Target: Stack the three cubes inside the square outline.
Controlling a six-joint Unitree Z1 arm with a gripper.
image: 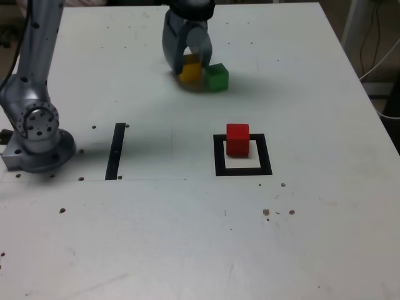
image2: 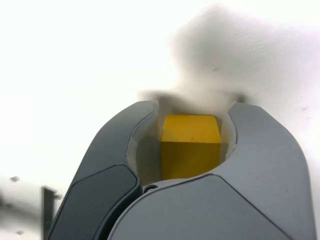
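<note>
One red cube (image: pixel 237 140) at the square outline (image: pixel 243 172), pincer (image2: pixel 194 106) around yellow cube (image2: pixel 190 150), can't tell if gripping

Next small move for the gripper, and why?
Probably finish closing on the yellow cube, then check the grip before lifting. The wrist view shows it between the gripper's two jaws, with a gap visible on at least one side. The red cube is already inside the square outline, so yellow could go on top.

The arm (image: pixel 35 56) is silvery grey, its round joint dotted with dark screws; the jaws (image2: pixel 193 106) are curved, grey.
</note>
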